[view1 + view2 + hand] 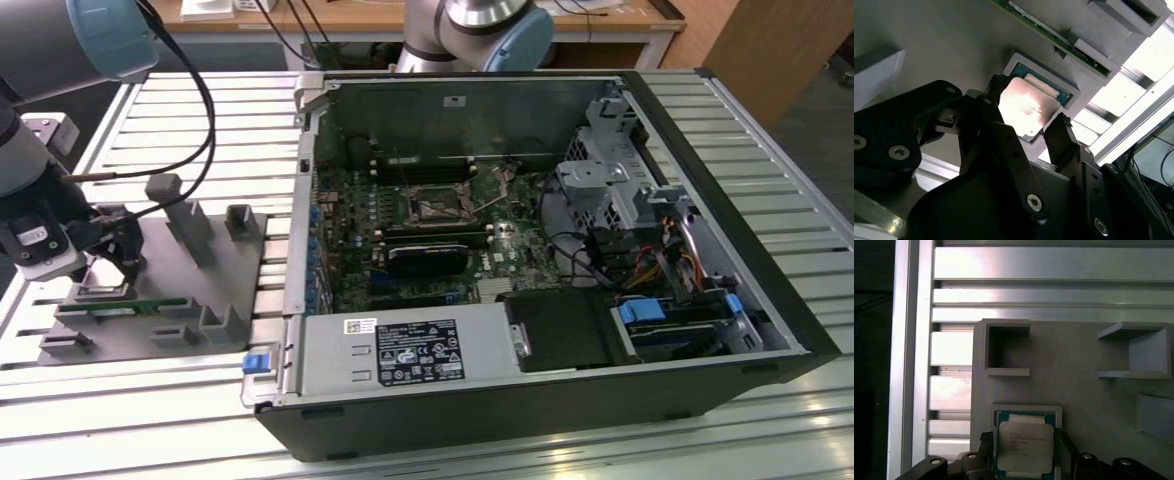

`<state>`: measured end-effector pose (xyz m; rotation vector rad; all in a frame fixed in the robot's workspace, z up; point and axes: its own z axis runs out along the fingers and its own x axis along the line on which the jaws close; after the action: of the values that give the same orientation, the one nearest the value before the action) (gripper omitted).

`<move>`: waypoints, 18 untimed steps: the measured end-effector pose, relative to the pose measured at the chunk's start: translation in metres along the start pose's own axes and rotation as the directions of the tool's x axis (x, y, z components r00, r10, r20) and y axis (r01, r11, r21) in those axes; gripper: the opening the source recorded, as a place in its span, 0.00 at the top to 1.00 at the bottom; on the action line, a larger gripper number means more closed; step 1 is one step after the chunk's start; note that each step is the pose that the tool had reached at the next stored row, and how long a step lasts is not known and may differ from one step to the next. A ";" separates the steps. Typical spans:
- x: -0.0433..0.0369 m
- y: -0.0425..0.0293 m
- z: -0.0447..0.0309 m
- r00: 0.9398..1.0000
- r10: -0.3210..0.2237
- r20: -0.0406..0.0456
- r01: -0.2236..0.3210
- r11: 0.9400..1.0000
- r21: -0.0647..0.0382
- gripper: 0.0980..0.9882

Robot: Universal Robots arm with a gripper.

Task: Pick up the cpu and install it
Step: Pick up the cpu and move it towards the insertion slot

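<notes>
My two black fingertips (995,85) sit closest to the lens, one on each side of the cpu (1026,107). My gripper (1029,102) is spread just wider than the chip. In the first wrist view a thin gap shows between each finger and the cpu (1025,442), so I am straddling it and not clamping it. The cpu lies flat, silver lid up, in a pale square nest (1024,408) on the grey fixture plate (1079,390).

In the exterior view my arm (27,150) comes in from the exterior view's left and points the gripper (107,270) down at the left side of the plate (174,290). A green memory stick (120,308) lies just beside the nest.

The plate rests on a slatted aluminium table (187,110). Close by, toward the exterior view's right, an open computer case (747,300) lies on its side. Its motherboard (400,210) faces up, with the square socket (438,208) near the middle. A wooden desk (400,15) stands behind.
</notes>
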<state>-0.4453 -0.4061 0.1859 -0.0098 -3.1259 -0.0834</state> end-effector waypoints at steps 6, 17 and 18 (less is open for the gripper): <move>0.0001 0.0001 -0.0002 1.000 0.000 0.006 0.000 1.000 0.000 0.41; 0.0001 0.0002 -0.0001 1.000 0.000 0.007 0.000 1.000 0.000 0.52; 0.0001 0.0002 -0.0006 1.000 0.000 0.007 0.000 1.000 0.000 0.52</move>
<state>-0.4454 -0.4059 0.1864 -0.0096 -3.1326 -0.0839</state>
